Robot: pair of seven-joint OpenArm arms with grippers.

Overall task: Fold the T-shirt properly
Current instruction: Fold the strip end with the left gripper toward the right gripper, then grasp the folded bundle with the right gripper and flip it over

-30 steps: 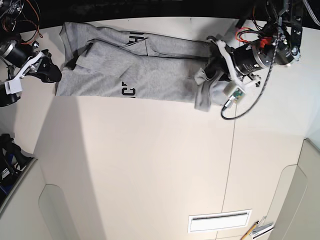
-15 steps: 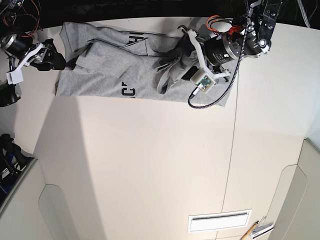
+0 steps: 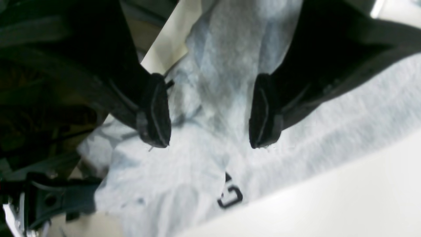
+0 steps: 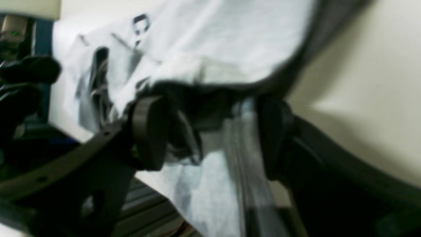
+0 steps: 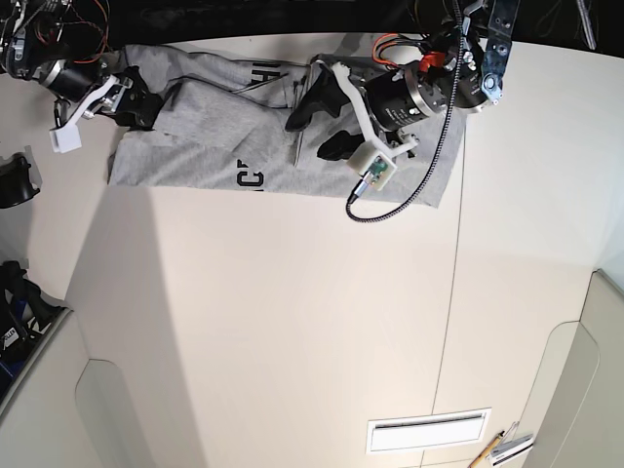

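Both my grippers spread over a half-folded T-shirt (image 5: 244,146)

My left gripper (image 3: 210,128) hangs released just above the grey cloth at the table's (image 5: 292,322) far edge, holding nothing; farther off, my right gripper (image 4: 210,131) straddles a raised fold, jaws apart. Closing carelessly could bunch extra layers and skew the fold.
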